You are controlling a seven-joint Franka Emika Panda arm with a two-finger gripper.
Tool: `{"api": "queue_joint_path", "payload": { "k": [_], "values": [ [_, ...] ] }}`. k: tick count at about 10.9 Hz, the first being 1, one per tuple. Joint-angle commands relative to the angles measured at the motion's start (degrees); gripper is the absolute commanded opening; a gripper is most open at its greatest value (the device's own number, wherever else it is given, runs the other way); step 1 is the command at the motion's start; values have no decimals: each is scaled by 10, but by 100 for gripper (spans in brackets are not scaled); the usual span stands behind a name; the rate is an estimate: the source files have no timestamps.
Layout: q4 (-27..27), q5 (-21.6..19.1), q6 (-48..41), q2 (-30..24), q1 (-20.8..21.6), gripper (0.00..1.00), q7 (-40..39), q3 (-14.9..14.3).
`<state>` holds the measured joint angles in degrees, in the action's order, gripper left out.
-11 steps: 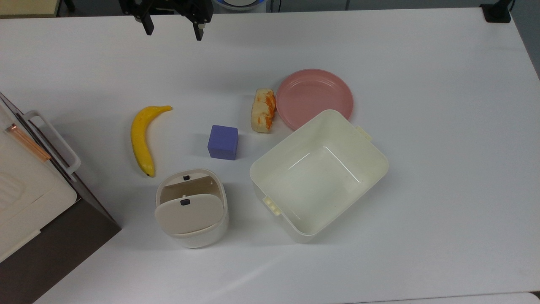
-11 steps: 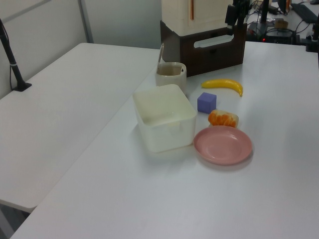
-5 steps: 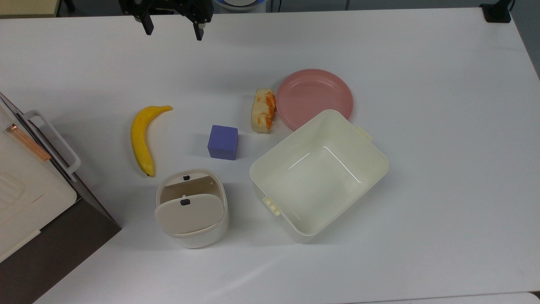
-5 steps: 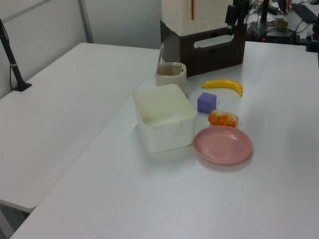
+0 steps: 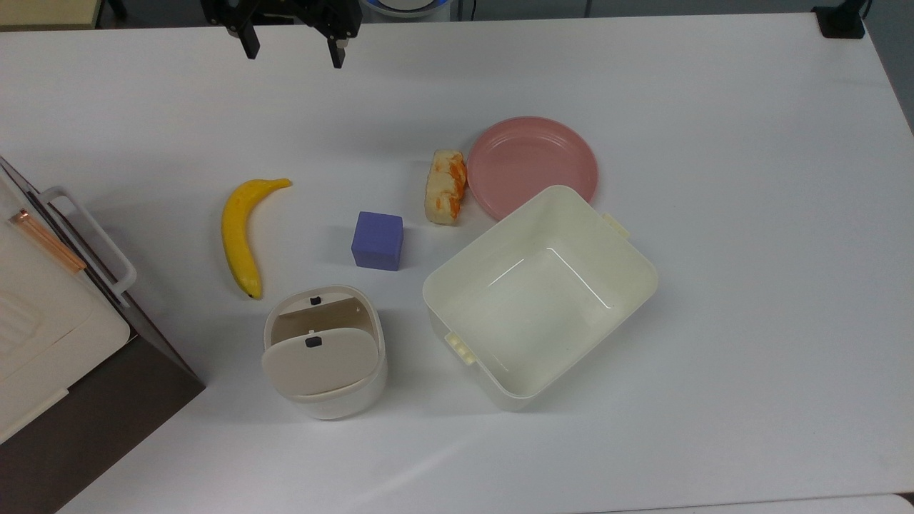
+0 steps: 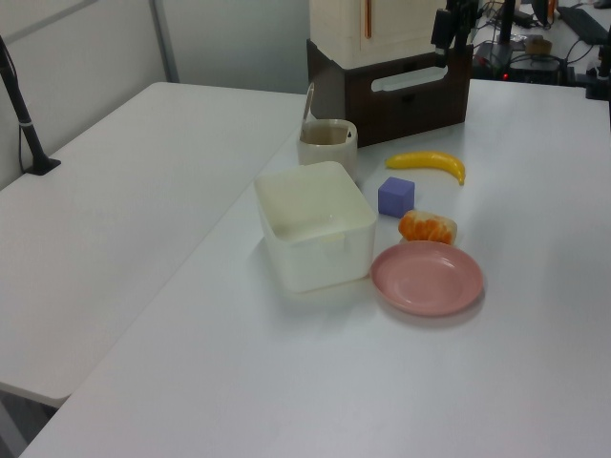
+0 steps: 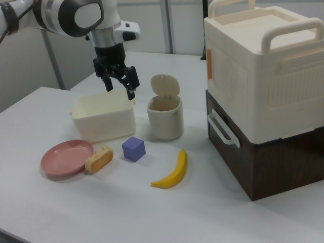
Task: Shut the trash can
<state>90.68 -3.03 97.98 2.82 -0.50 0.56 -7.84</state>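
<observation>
The gripper point(image 5: 291, 51) is seen raised at the table's point(image 5: 714, 285) far edge in the top view with its two fingers point(image 7: 130, 81) spread apart and nothing between them, and between those fingers and the trash can point(image 5: 325, 353) lie a banana point(image 5: 241, 235) and a purple cube point(image 5: 378, 240), with open table surface between them. The trash can is seen well apart from the fingers, cream-white with rounded corners, its beige lid point(image 7: 164, 85) standing upright on its hinge and its mouth uncovered. It is flanked in the top view by a large lidless tub point(image 5: 457, 285) on the top view's right and a brown-and-cream cabinet point(image 5: 43, 343) on the top view's left, while a pink plate point(image 5: 532, 165) and a piece of orange-topped bread point(image 5: 445, 185) lie beyond the tub.
</observation>
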Motion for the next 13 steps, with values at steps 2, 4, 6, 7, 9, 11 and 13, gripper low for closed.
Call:
{"api": "queue_joint_path", "payload": {
  "k": [2, 4, 6, 7, 9, 11, 13],
  "values": [
    [13, -6, -3, -16, 7, 56, -17, -6],
    [13, 10, 30, -2, 16, 0, -33, -3],
    [5, 34, 65, 32, 30, 0, -53, -3],
    [-3, 33, 70, 45, 32, 0, -63, -3],
    [-30, 29, 91, 76, 36, 0, -24, -2],
    [-66, 35, 182, 111, 35, 0, 100, -2],
    [-88, 36, 273, 142, 32, 0, 223, -3]
  ]
}}
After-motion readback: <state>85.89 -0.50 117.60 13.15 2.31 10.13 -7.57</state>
